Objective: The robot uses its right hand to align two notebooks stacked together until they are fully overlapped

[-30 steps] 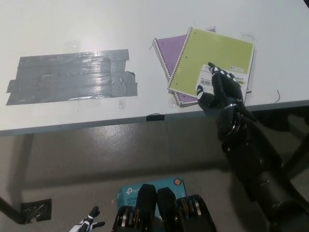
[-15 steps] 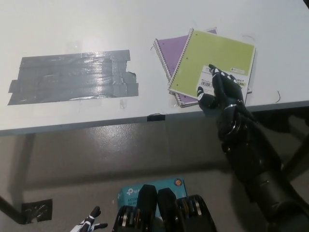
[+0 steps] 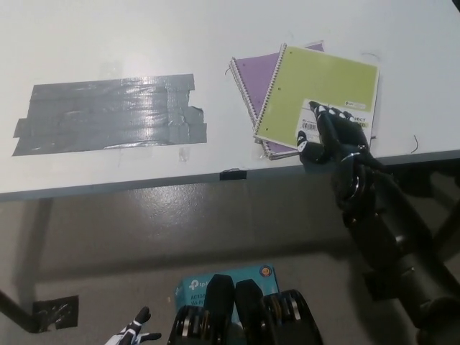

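The right hand point(image 3: 332, 135), fingers spread flat, presses the green notebook point(image 3: 318, 95) near the worktop point(image 3: 215, 43) edge; pushing carelessly could drag both notebooks off.

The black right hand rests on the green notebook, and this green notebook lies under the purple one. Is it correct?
Not quite. The head view shows the green notebook lying on top of the purple notebook, not under it. The right hand does rest on its near corner.

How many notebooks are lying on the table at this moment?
2. The green notebook lies on top, tilted, near the table's front edge under the right hand. The purple notebook lies beneath it, showing at its left. Nothing suggests another is hidden.
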Motion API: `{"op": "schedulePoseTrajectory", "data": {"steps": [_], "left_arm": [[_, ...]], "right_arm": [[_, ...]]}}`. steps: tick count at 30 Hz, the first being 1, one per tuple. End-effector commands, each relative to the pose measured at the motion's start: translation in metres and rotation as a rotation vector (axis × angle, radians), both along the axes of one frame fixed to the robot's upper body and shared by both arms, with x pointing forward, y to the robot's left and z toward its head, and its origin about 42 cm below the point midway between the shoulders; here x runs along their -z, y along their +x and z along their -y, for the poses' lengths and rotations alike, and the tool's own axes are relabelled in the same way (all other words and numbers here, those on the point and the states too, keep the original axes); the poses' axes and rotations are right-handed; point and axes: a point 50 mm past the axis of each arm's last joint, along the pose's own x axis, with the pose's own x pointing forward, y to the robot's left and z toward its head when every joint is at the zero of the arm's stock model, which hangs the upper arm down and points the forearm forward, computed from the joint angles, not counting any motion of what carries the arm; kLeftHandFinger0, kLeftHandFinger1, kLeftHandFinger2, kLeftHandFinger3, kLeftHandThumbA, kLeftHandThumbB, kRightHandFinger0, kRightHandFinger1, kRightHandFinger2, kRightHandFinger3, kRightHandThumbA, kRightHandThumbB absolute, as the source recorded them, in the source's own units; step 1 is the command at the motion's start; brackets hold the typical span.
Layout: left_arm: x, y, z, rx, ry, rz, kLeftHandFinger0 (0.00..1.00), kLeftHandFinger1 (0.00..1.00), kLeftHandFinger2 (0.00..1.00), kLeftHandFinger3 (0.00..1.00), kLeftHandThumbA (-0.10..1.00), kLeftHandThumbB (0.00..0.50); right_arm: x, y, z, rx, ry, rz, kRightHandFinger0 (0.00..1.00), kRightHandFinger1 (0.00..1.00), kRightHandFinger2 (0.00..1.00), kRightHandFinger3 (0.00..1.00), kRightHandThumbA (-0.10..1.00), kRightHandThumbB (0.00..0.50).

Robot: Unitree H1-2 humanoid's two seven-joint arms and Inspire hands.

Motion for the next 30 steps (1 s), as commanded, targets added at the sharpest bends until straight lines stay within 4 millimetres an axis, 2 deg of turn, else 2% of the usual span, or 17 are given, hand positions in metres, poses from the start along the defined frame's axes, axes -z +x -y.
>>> {"op": "schedulePoseTrajectory", "data": {"steps": [1, 3, 5, 11, 14, 17, 18, 21, 22, 23, 24, 28, 30], "left_arm": [[-0.007, 0.002, -0.005, 0.017, 0.013, 0.033, 0.63, 0.71, 0.79, 1.00, 1.00, 0.492], [-0.007, 0.001, -0.005, 0.017, 0.020, 0.033, 0.63, 0.71, 0.77, 1.00, 1.00, 0.500], [-0.007, 0.001, -0.005, 0.015, 0.020, 0.034, 0.64, 0.71, 0.77, 1.00, 1.00, 0.472], [-0.007, 0.000, -0.009, 0.011, 0.018, 0.032, 0.70, 0.73, 0.75, 1.00, 1.00, 0.459], [-0.009, 0.000, -0.008, 0.014, 0.015, 0.033, 0.69, 0.71, 0.74, 1.00, 1.00, 0.456], [-0.008, 0.001, -0.008, 0.016, 0.021, 0.034, 0.64, 0.69, 0.72, 1.00, 1.00, 0.490], [-0.008, 0.000, -0.009, 0.018, 0.020, 0.036, 0.64, 0.69, 0.72, 1.00, 1.00, 0.477], [-0.008, -0.001, -0.009, 0.022, 0.034, 0.039, 0.63, 0.68, 0.73, 1.00, 1.00, 0.478], [-0.009, -0.002, -0.009, 0.020, 0.032, 0.035, 0.66, 0.71, 0.77, 1.00, 1.00, 0.483], [-0.009, -0.002, -0.009, 0.020, 0.029, 0.034, 0.66, 0.71, 0.77, 1.00, 1.00, 0.481], [-0.008, -0.001, -0.010, 0.022, 0.035, 0.035, 0.65, 0.71, 0.77, 1.00, 1.00, 0.489], [-0.009, -0.001, -0.011, 0.014, 0.028, 0.037, 0.63, 0.69, 0.74, 1.00, 1.00, 0.458], [-0.009, -0.001, -0.011, 0.019, 0.028, 0.042, 0.63, 0.68, 0.74, 1.00, 1.00, 0.461]], "right_arm": [[0.056, -0.031, 0.029, -0.048, -0.123, -0.355, 1.00, 1.00, 1.00, 1.00, 1.00, 0.488], [0.063, -0.037, 0.032, -0.058, -0.122, -0.365, 1.00, 1.00, 1.00, 1.00, 1.00, 0.500], [0.067, -0.041, 0.033, -0.095, -0.149, -0.357, 1.00, 1.00, 1.00, 1.00, 1.00, 0.500], [0.071, -0.049, 0.032, -0.171, -0.251, -0.356, 1.00, 1.00, 1.00, 1.00, 1.00, 0.500], [0.075, -0.056, 0.039, -0.199, -0.293, -0.357, 1.00, 1.00, 1.00, 1.00, 1.00, 0.500], [0.080, -0.060, 0.048, -0.211, -0.345, -0.361, 1.00, 1.00, 1.00, 1.00, 1.00, 0.492], [0.081, -0.060, 0.050, -0.214, -0.360, -0.362, 1.00, 1.00, 1.00, 1.00, 1.00, 0.491], [0.080, -0.059, 0.055, -0.218, -0.374, -0.367, 1.00, 1.00, 1.00, 1.00, 1.00, 0.493], [0.077, -0.057, 0.059, -0.230, -0.418, -0.362, 1.00, 1.00, 1.00, 1.00, 1.00, 0.492], [0.076, -0.056, 0.061, -0.244, -0.446, -0.348, 1.00, 1.00, 1.00, 1.00, 1.00, 0.484], [0.074, -0.055, 0.064, -0.256, -0.471, -0.331, 1.00, 1.00, 1.00, 1.00, 1.00, 0.477], [0.067, -0.047, 0.071, -0.287, -0.512, -0.289, 1.00, 1.00, 1.00, 1.00, 1.00, 0.479], [0.054, -0.037, 0.074, -0.305, -0.557, -0.241, 1.00, 1.00, 1.00, 1.00, 1.00, 0.466]]}}
